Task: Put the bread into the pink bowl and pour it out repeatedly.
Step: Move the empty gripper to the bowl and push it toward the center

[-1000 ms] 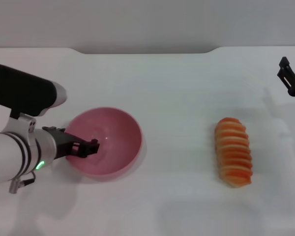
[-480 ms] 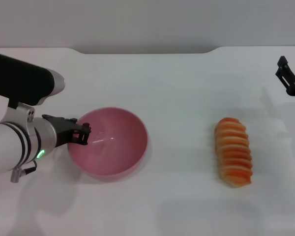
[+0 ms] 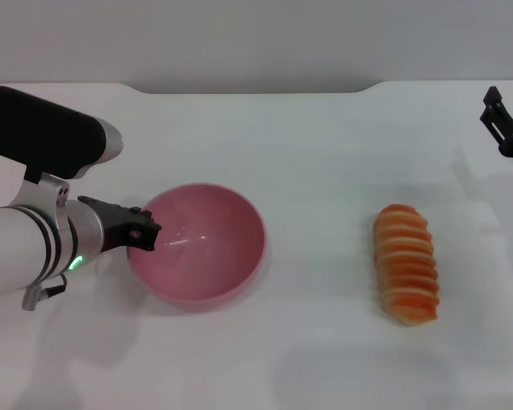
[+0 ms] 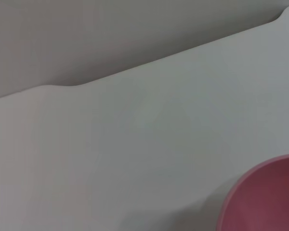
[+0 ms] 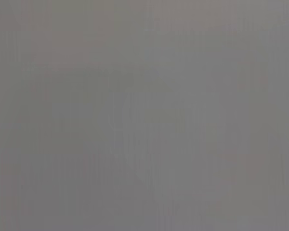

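The pink bowl [image 3: 207,256] sits upright and empty on the white table, left of centre. My left gripper [image 3: 145,234] is at the bowl's left rim, shut on that rim. In the left wrist view only a part of the pink bowl [image 4: 267,199] shows, and none of the fingers. The bread [image 3: 405,263], a ridged orange-brown loaf with pale stripes, lies on the table to the right, well apart from the bowl. My right gripper [image 3: 496,115] hangs open at the far right edge, behind the bread and holding nothing. The right wrist view is plain grey.
The white table [image 3: 316,171] has a grey wall along its back edge, with a step in that edge behind the middle. Bare tabletop lies between the bowl and the bread.
The bowl has shifted slightly right with my left gripper at its rim. The left arm rose a little. The bread has not moved.
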You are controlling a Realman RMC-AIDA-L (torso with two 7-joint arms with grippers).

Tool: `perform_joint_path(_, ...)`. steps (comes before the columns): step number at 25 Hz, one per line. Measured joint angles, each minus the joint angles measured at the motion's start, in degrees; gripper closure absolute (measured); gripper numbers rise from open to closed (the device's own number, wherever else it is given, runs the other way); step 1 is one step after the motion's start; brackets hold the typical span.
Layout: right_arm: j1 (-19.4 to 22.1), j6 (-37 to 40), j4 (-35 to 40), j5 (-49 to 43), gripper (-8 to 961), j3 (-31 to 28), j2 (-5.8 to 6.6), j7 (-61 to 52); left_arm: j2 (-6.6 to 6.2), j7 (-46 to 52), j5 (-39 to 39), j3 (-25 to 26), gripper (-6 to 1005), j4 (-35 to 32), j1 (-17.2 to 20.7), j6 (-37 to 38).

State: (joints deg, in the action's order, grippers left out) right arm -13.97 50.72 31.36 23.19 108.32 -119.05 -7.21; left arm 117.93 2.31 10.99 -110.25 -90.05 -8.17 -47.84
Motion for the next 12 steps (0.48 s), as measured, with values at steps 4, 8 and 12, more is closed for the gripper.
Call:
perform_joint_path(4, 0.0, 0.0, 0.3, 0.0, 140, 0.0, 0.02, 0.1, 0.04, 0.2, 0.0, 0.6, 940, 0.6, -0.6, -0.1)
perform_joint_path(8, 0.0, -0.4, 0.4, 0.0, 141, 0.2, 0.04, 0.1, 0.08, 0.4, 0.2, 1.5, 941, 0.7, -1.0, -0.2)
perform_joint_path(12, 0.0, -3.0, 1.5, 0.0, 141, 0.2, 0.05, 0.1, 0.1, 0.4, 0.4, 2.6, 941, 0.4, -1.7, -0.6)
